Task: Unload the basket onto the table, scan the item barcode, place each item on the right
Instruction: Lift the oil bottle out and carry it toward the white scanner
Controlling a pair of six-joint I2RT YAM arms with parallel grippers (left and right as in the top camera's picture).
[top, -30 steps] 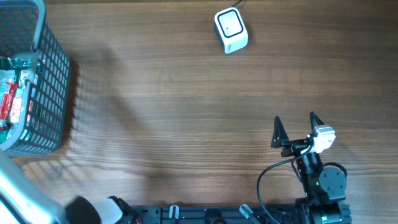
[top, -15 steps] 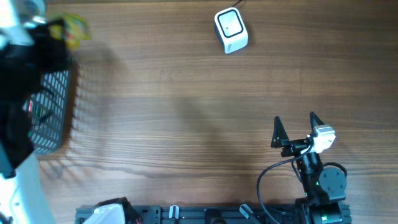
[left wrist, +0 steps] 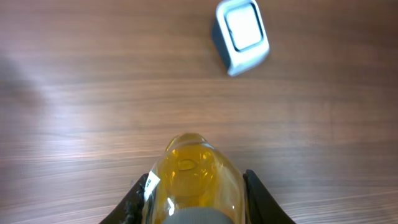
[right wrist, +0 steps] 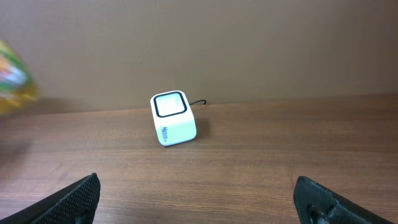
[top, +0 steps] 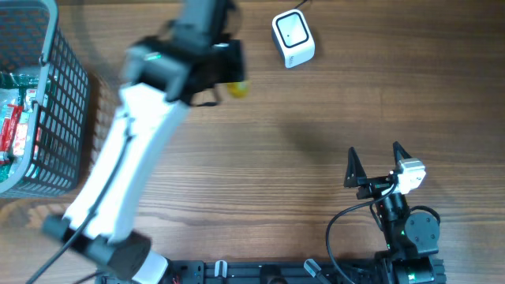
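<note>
The item (left wrist: 196, 175) is a glossy yellow thing with a small white label at its left side. My left gripper (left wrist: 196, 198) is shut on it, one black finger on each flank. From overhead the item (top: 237, 88) shows as a yellow blur under my left gripper (top: 226, 72), just left of the white scanner (top: 293, 38). In the left wrist view the scanner (left wrist: 242, 36) lies ahead and to the right, window up. My right gripper (top: 374, 151) stands open near the front right, nothing between its fingers, with the scanner (right wrist: 173, 118) far ahead of it.
A grey wire basket (top: 59, 110) at the left edge holds several red and green packets (top: 14, 126). The scanner's cable runs off the table's far edge. The right arm's base (top: 410, 237) sits at the front edge.
My left arm has swung from over the basket across to the right, carrying the yellow item down beside the scanner. The right arm has not moved.
</note>
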